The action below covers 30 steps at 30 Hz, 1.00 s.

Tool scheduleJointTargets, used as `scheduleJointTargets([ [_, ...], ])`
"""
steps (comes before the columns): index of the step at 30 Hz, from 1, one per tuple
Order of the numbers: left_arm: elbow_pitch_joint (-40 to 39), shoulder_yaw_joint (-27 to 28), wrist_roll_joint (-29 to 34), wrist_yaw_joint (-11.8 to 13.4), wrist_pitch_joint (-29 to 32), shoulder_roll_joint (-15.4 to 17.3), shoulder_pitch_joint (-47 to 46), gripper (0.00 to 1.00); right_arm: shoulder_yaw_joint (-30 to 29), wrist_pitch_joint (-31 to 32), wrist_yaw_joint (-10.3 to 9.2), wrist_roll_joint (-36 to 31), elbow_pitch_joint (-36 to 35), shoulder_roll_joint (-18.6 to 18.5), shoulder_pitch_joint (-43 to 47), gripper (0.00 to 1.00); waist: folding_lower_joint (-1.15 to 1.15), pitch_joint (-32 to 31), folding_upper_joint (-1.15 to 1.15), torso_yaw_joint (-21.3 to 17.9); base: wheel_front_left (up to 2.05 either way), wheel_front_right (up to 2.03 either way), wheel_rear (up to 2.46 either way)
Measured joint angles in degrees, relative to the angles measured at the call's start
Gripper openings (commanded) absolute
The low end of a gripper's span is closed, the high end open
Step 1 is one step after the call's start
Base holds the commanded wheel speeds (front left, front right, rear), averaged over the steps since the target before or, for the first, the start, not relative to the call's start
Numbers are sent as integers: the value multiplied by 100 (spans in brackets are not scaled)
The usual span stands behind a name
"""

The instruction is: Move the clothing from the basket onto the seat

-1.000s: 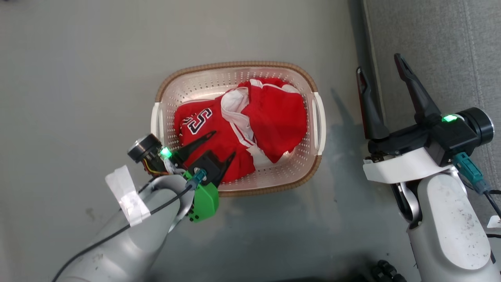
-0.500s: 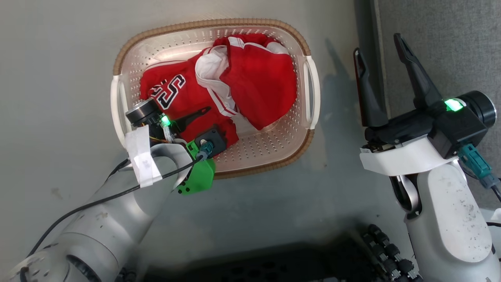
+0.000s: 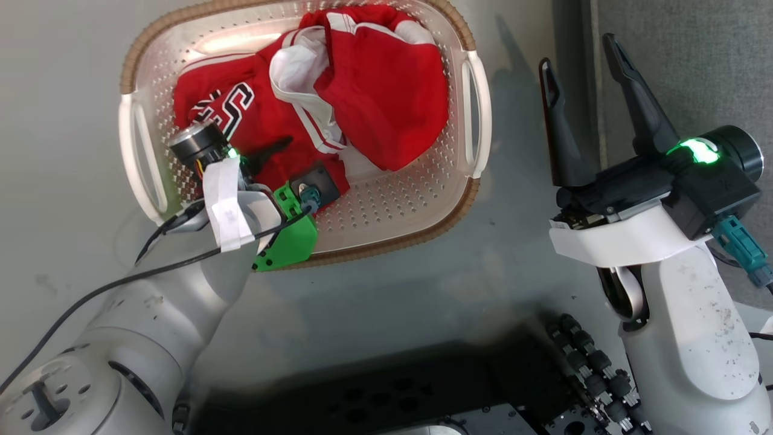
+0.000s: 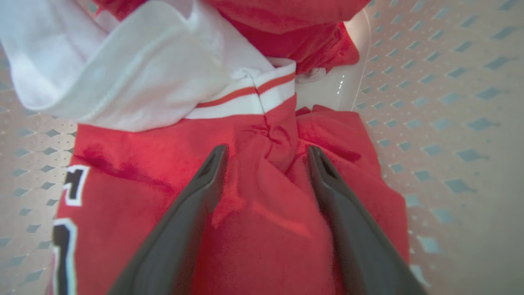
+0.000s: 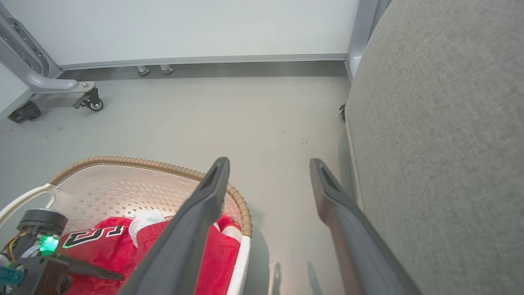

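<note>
Here, jersey (image 4: pixel 135 176) in basket (image 3: pixel 410 205) likely soft, light, floppy. Left gripper (image 4: pixel 267 152) spread astride raised fold, nothing pinched; grab that bunch. Right gripper (image 3: pixel 578 53) spread, empty.

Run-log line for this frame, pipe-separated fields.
left end effector: open, straddling jersey fold in basket | right end effector: open, over floor between basket and seat | clothing: all in basket

**Setting:** test room or lab, staged as a home laundry corner.

**Evidence:**
- Bare, smooth grey floor (image 5: pixel 229 119).
- Plain white wall panels (image 5: pixel 184 28) standing on small metal feet (image 5: pixel 154 69).
- Grey metal frame (image 5: pixel 39 80) on a caster (image 5: pixel 95 105).
- Grey fabric seat (image 5: pixel 442 143).
- Perforated basket (image 5: pixel 135 163) of red clothing (image 3: pixel 386 103), set on the floor.
</note>
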Motion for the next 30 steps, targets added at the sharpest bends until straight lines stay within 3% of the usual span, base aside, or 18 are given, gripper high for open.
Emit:
scheduleJointTargets([
  [12, 134, -153, 168, 327, 392, 156, -241, 99, 121, 0, 0, 151, -140, 0, -21, 100, 0, 377, 0, -209, 0, 0, 0],
  [14, 138, -164, 169, 344, 402, 193, -252, 13, 122, 0, 0, 164, -140, 0, -35, 100, 0, 408, 0, -246, 0, 0, 0],
  [15, 142, -171, 171, 371, 450, 216, -254, 0, 127, 0, 0, 189, -138, 1, -40, 100, 0, 420, 0, -264, 0, 0, 0],
  [30, 162, -118, -76, 555, 43, 163, 50, 0, 240, 0, 0, 192, 91, 2, -93, 100, 0, -151, 0, -233, 0, 0, 0],
])
